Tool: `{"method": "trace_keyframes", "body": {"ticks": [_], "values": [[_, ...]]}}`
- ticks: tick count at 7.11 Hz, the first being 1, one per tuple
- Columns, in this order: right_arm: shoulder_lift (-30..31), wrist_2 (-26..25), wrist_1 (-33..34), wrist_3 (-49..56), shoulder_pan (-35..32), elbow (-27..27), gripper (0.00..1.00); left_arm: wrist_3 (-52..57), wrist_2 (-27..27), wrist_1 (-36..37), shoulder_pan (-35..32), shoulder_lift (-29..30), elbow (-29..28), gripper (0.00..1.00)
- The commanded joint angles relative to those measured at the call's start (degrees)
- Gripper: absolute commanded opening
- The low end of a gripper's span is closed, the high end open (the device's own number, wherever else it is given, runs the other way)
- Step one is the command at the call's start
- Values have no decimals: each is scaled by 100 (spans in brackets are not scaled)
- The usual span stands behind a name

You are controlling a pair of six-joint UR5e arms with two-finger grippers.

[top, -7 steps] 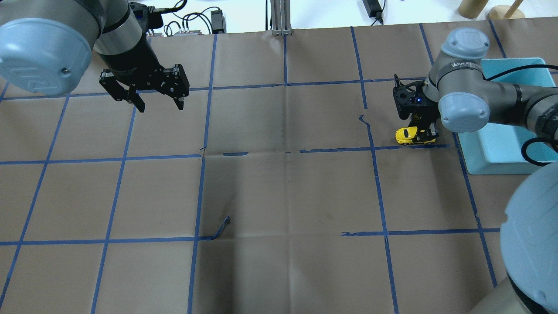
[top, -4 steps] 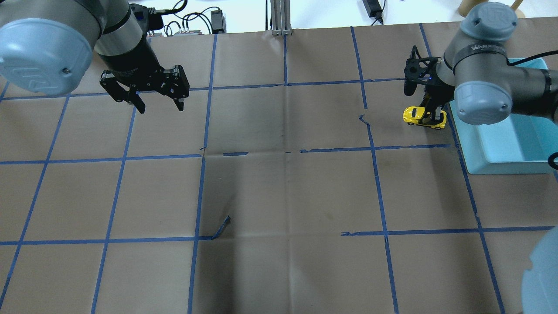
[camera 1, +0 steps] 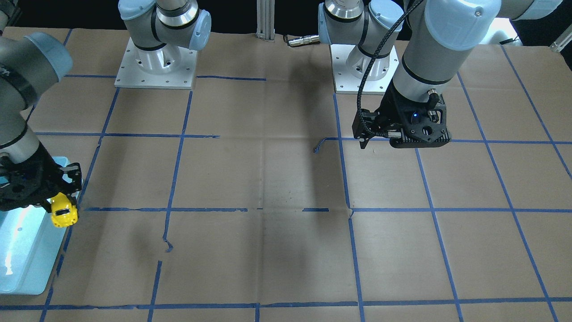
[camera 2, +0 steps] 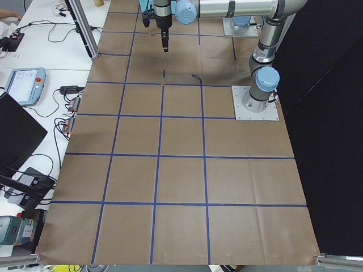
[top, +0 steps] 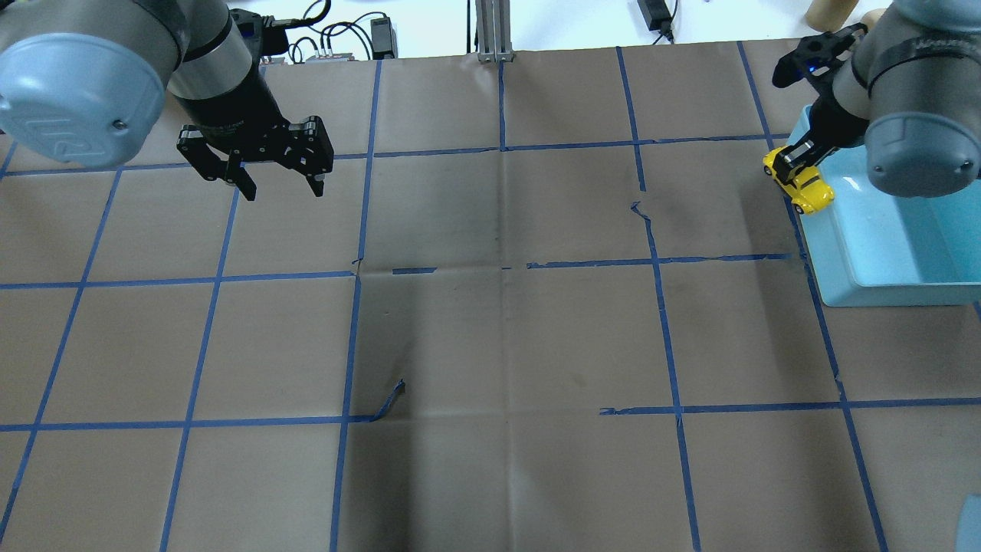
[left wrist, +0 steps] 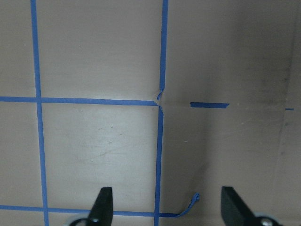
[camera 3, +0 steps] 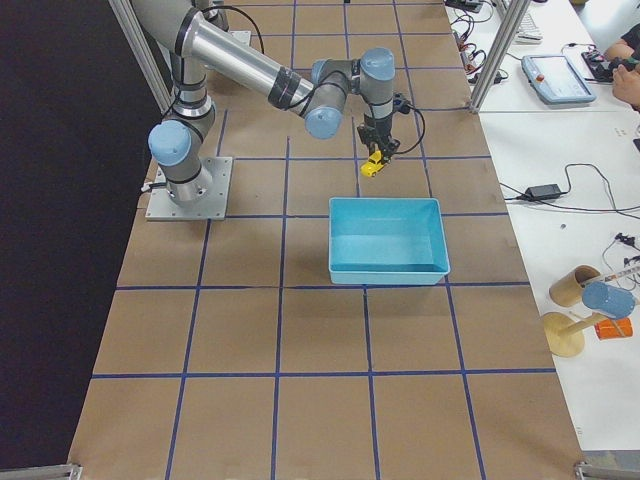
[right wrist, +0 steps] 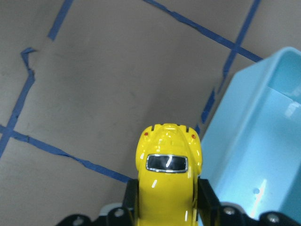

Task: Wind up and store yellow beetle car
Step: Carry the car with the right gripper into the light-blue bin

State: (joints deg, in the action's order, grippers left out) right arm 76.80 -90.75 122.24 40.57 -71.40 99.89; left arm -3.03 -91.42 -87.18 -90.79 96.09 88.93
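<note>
My right gripper is shut on the yellow beetle car and holds it in the air at the left rim of the light blue bin. The right wrist view shows the car clamped between the two fingers, with the bin's rim right beside it. The car also shows in the front view and the right side view. My left gripper is open and empty, hovering above the table at the far left; its fingers stand wide apart.
The table is covered in brown paper with a blue tape grid. Cables and power bricks lie beyond the far edge. The bin holds nothing that I can see.
My right gripper has lifted the car off the table and carried it away from me and to the right, up to the bin's left rim. The left arm has not moved.
</note>
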Motion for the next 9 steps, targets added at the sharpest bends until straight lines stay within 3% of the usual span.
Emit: {"method": "trace_keyframes", "body": {"ticks": [1, 5, 7, 9], "values": [[-199, -12, -767, -706, 713, -625, 5, 13, -68, -44, 0, 24, -16, 83], [-1595, 127, -904, -718, 1427, -1410, 3, 13, -51, -132, 0, 24, 1, 83], [-1755, 137, -903, -674, 1585, -1332, 5, 4, -34, -123, 0, 24, 28, 83], [-1817, 111, -956, -586, 1586, -1314, 16, 13, -25, -132, 0, 24, 89, 83]]}}
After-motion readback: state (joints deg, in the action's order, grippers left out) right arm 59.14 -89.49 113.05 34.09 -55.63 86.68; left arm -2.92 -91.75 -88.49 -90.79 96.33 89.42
